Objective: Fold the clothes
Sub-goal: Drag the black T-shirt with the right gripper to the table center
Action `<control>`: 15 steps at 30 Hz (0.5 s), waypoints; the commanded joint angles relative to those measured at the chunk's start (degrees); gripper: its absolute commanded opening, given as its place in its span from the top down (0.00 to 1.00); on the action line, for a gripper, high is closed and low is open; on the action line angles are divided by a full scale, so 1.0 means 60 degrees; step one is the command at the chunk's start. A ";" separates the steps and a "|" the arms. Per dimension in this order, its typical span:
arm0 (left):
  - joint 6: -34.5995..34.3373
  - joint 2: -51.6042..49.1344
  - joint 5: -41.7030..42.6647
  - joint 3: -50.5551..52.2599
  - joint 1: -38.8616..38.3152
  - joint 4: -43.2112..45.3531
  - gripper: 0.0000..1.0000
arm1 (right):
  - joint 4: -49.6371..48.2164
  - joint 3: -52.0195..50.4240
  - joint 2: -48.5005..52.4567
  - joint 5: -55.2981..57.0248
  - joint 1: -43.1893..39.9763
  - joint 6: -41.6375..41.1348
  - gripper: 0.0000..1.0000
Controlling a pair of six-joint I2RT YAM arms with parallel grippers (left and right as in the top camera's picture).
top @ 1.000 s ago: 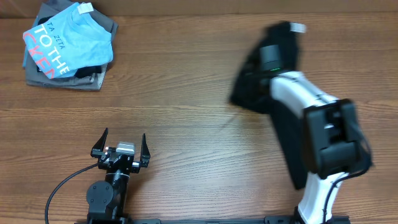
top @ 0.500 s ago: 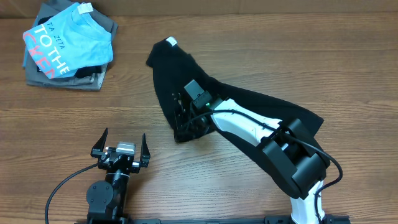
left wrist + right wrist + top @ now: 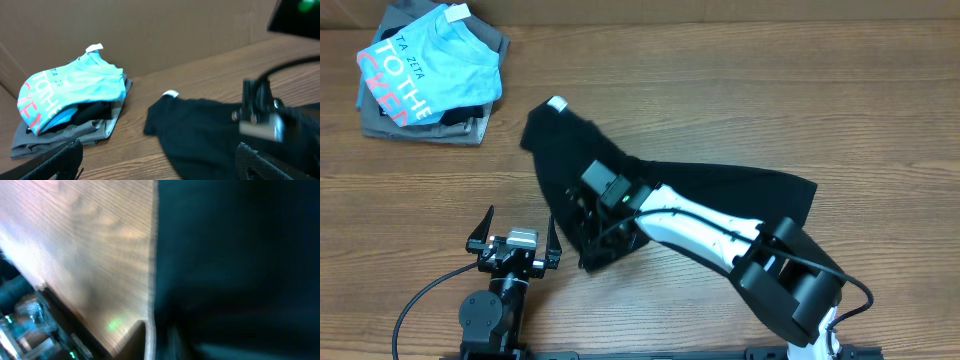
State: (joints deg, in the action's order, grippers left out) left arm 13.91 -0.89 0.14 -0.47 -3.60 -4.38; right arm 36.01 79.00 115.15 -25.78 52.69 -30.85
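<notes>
Black soft-fabric collared shirt with short sleeves (image 3: 720, 185) lies loosely spread across the middle of the brown wood-grain desk (image 3: 720, 80), running from upper left to right. Its small white neck tag (image 3: 557, 103) sits at the upper-left end, pointing toward the far corner.

Right pincer (image 3: 582, 232) is down over the lower-left part of the shirt, on top of the cloth near its front edge. The white arm reaches in from the lower right and crosses over the shirt's body. Black fingers against black cloth: I cannot tell from overhead how far they stand apart, or whether any fabric is pinched. The right wrist view is blurred, showing dark fabric (image 3: 240, 255) filling most of the frame with a strip of desk to the left; no help on the jaws.

Left pincer (image 3: 519, 218) sits near the front edge of the desk, fingers spread wide, holding nothing. The shirt's lower-left edge lies just to its right, not touching it as far as I can see.

Far left corner: light blue tee with pink and white lettering (image 3: 435, 65) on top of grey folded garments (image 3: 470, 130), well apart from the shirt.
</notes>
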 commanded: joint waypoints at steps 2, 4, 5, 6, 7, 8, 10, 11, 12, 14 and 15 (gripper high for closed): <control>0.0044 0.0106 -0.0062 0.0033 0.0098 0.0000 0.00 | 0.0313 0.0295 -0.0474 -0.0106 0.0120 -0.0153 0.45; 0.0044 0.0106 -0.0062 0.0033 0.0098 0.0000 0.00 | 0.0896 0.0448 -0.0743 0.0302 -0.0102 -0.0157 0.45; 0.0044 0.0106 -0.0062 0.0033 0.0098 0.0000 0.00 | 0.1326 0.0597 -0.0925 0.0674 -0.0255 -0.0157 0.44; 0.0044 0.0106 -0.0058 0.0033 0.0098 0.0000 0.00 | 0.1869 0.0820 -0.1155 0.1147 -0.0470 -0.0153 0.43; 0.0044 0.0106 -0.0058 0.0033 0.0098 0.0000 0.00 | 0.2335 0.1049 -0.1377 0.1523 -0.0688 -0.0142 0.41; 0.0044 0.0106 -0.0058 0.0033 0.0098 0.0000 0.00 | 0.2732 0.1268 -0.1581 0.1789 -0.0900 -0.0106 0.39; 0.0044 0.0106 -0.0062 0.0033 0.0098 0.0000 0.00 | 0.3639 0.1800 -0.2040 0.2313 -0.1453 -0.0073 0.29; 0.0044 0.0106 -0.0058 0.0033 0.0098 0.0000 0.00 | 0.3985 0.2007 -0.2237 0.2539 -0.1723 -0.0073 0.18; 0.0044 0.0106 -0.0062 0.0033 0.0098 0.0000 0.00 | 0.4324 0.2211 -0.2463 0.2776 -0.2058 -0.0073 0.00; 0.0044 0.0106 -0.0058 0.0033 0.0098 0.0000 0.00 | 0.4717 0.2353 -0.2951 0.2677 -0.2845 -0.0084 0.00; 0.0044 0.0106 -0.0062 0.0033 0.0098 0.0000 0.00 | 0.4860 0.2353 -0.3100 0.2470 -0.3162 -0.0080 0.00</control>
State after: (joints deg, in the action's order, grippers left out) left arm 13.91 -0.89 0.16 -0.47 -3.60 -4.38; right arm 63.07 90.85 102.19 -13.54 39.18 -31.29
